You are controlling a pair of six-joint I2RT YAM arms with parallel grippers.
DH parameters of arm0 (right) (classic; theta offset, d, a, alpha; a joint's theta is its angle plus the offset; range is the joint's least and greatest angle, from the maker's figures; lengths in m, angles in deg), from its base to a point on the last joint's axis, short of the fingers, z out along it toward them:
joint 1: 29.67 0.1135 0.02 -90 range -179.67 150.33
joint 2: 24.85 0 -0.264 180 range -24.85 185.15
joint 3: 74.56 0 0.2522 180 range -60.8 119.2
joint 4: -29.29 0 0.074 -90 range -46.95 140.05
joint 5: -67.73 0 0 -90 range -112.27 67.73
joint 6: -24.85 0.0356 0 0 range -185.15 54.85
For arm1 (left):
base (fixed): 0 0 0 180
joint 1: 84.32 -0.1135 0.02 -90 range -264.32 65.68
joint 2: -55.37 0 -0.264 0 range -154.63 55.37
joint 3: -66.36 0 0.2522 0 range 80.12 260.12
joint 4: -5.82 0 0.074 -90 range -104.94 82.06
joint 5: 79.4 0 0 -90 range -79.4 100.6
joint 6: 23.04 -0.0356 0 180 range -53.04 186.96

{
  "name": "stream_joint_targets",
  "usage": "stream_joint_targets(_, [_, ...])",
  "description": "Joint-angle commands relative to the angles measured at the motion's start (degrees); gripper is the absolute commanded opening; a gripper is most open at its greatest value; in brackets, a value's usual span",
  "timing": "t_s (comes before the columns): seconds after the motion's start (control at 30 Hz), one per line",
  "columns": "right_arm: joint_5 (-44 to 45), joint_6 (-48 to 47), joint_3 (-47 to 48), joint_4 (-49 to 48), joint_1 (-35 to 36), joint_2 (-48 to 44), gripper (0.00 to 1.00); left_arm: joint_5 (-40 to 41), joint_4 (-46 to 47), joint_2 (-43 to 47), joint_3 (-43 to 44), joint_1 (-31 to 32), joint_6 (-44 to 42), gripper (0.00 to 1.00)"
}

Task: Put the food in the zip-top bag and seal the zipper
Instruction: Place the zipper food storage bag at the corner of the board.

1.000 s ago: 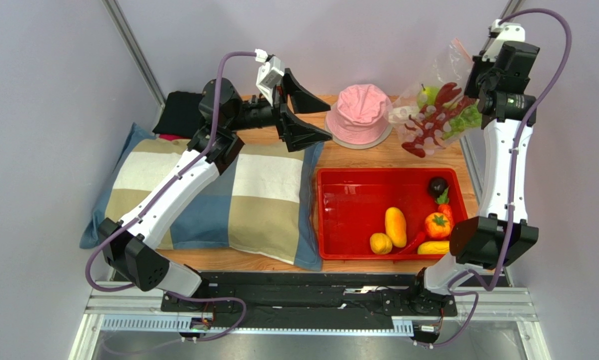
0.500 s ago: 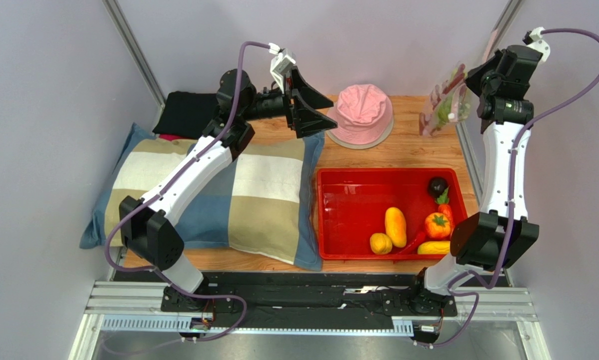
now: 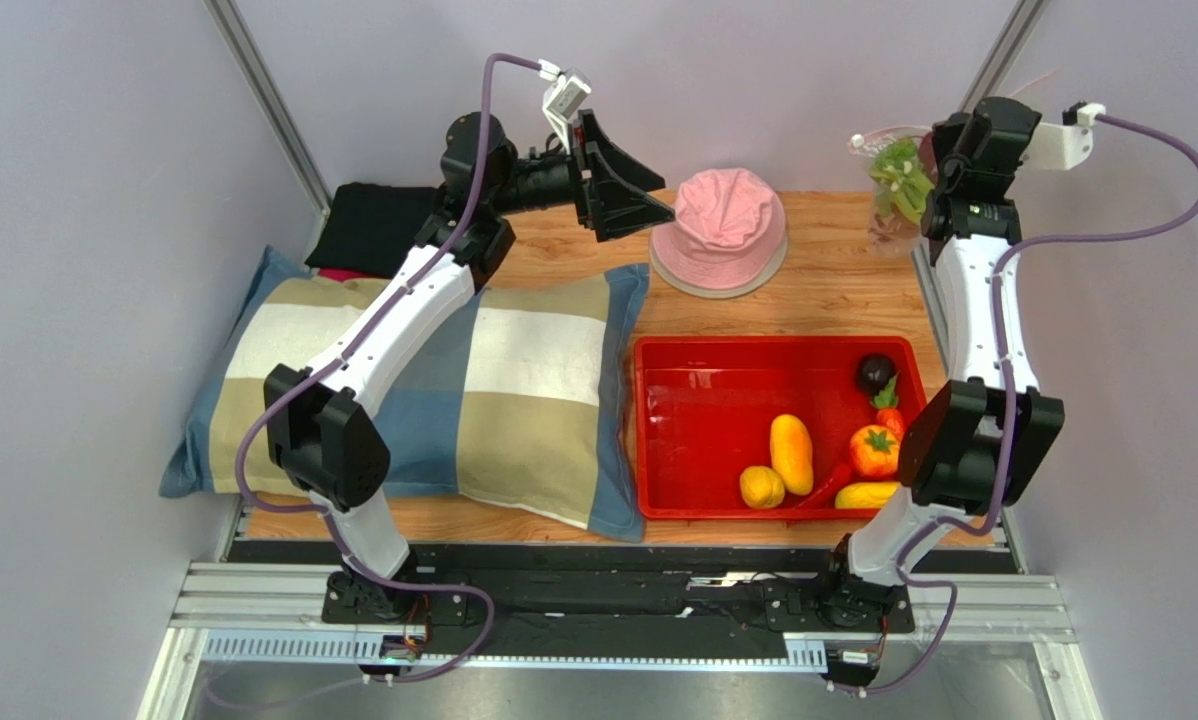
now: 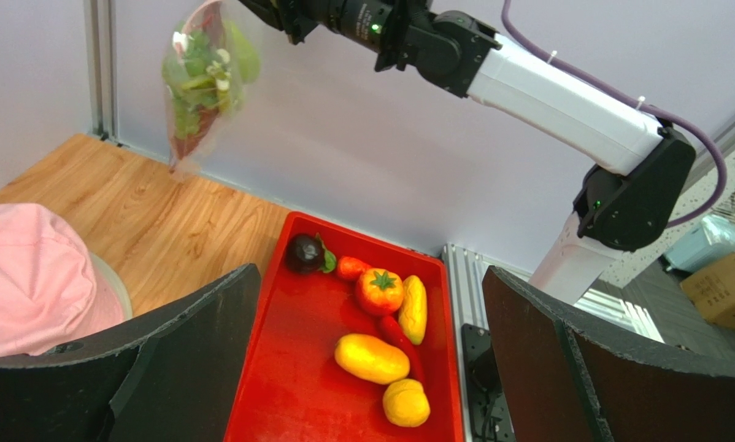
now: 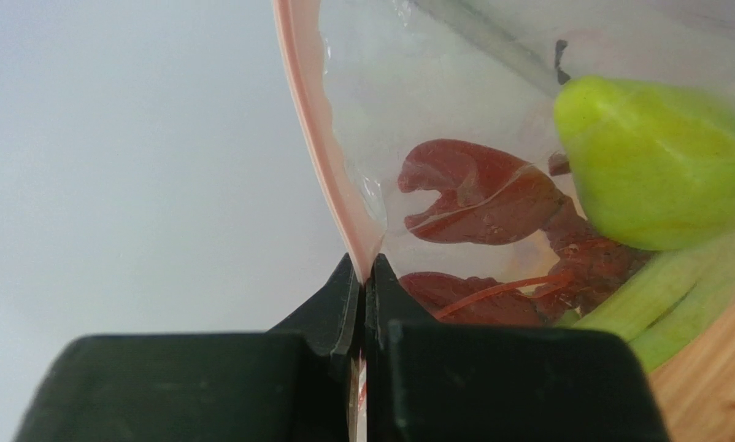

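Observation:
My right gripper [image 5: 367, 267] is shut on the pink zipper [image 5: 320, 157] edge of the zip-top bag [image 3: 894, 177], which hangs in the air at the far right; it also shows in the left wrist view [image 4: 205, 78]. Inside the bag I see the red lobster [image 5: 491, 198], a green food piece [image 5: 657, 166] and the pale celery stalk [image 5: 685, 299]. My left gripper [image 4: 367, 368] is open and empty, raised at the back near the pink hat [image 3: 722, 228].
A red tray [image 3: 695, 413] at right front holds yellow fruits [image 3: 790, 450], a tomato [image 3: 876, 447] and a dark eggplant [image 3: 876, 371]. A checked pillow [image 3: 455, 390] lies at left, a black cloth [image 3: 362, 225] behind it.
My right arm has swung the bag to the far right corner, turning it edge-on. My left arm has stretched further back near the hat.

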Motion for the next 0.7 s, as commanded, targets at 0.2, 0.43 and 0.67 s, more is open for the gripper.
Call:
stream_joint_targets(0.2, [9.7,14.2,12.8,-8.9,1.5,11.7,0.00,-1.0,-2.7,-4.1,7.6,-1.2,0.1,0.99])
stream_joint_targets(0.43, [9.3,11.3,6.7,-12.3,1.9,13.6,0.00,-0.4,-4.0,-4.3,8.0,-1.8,-0.3,0.99])
stream_joint_targets(0.67, [7.5,13.1,-16.4,-10.9,1.8,1.6,0.00,0.1,-5.3,-1.1,3.9,-2.1,-2.1,0.99])
